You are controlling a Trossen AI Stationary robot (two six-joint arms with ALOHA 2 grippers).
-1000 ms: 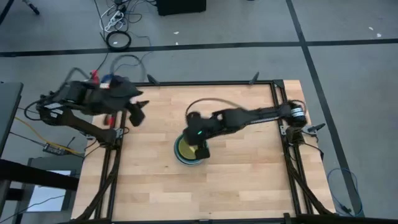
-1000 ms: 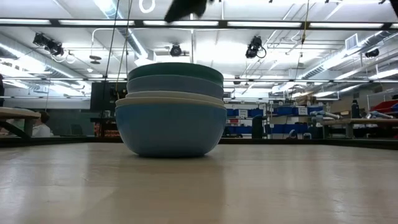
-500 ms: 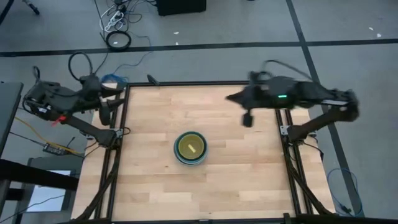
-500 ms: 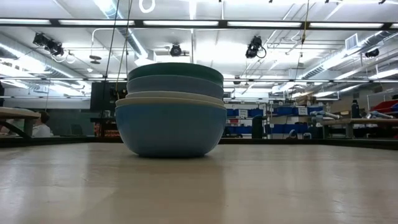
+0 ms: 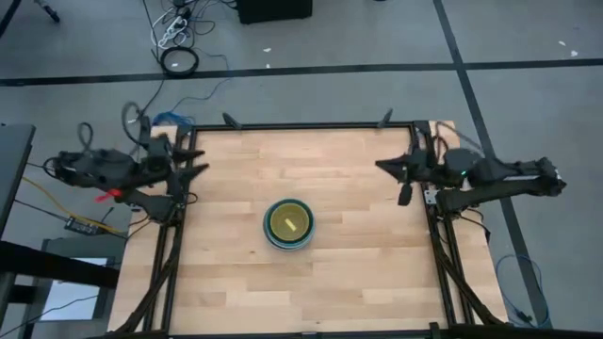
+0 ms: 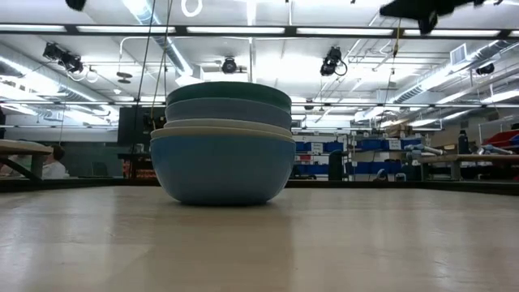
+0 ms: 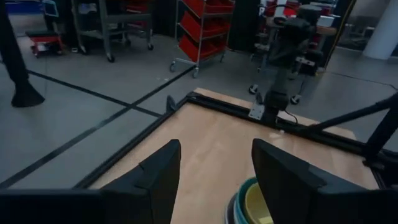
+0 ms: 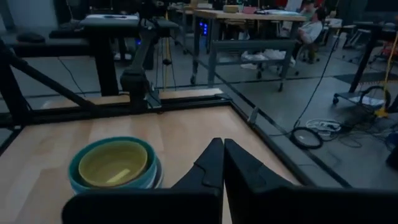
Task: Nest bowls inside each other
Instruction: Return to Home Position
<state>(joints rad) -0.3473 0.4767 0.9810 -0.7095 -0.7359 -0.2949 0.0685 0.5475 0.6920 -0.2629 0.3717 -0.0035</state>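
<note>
The bowls (image 5: 288, 224) stand nested in one stack at the middle of the wooden table. A blue bowl (image 6: 223, 166) on the outside rests on the table, with whitish, blue and teal rims above it and a yellow bowl (image 8: 114, 163) innermost. My left gripper (image 5: 195, 160) hovers open over the table's left edge, pointing roughly level toward the stack. My right gripper (image 5: 384, 167) hovers shut near the table's right edge, also pointing toward the stack. The left wrist view shows the stack's edge (image 7: 252, 205) past the open fingers. Neither gripper holds anything.
A black metal frame (image 5: 301, 125) runs around the table and carries both arm bases. Bare wood lies on all sides of the stack. Cables (image 5: 179, 58) lie on the floor beyond the far edge. Benches and racks fill the room behind.
My right gripper has left its place over the stack and swung back toward the table's right edge, tipping up to about level and staying shut. My left gripper has drawn back toward the left edge, sunk a little and tipped toward level, staying open. The stack has kept still.
</note>
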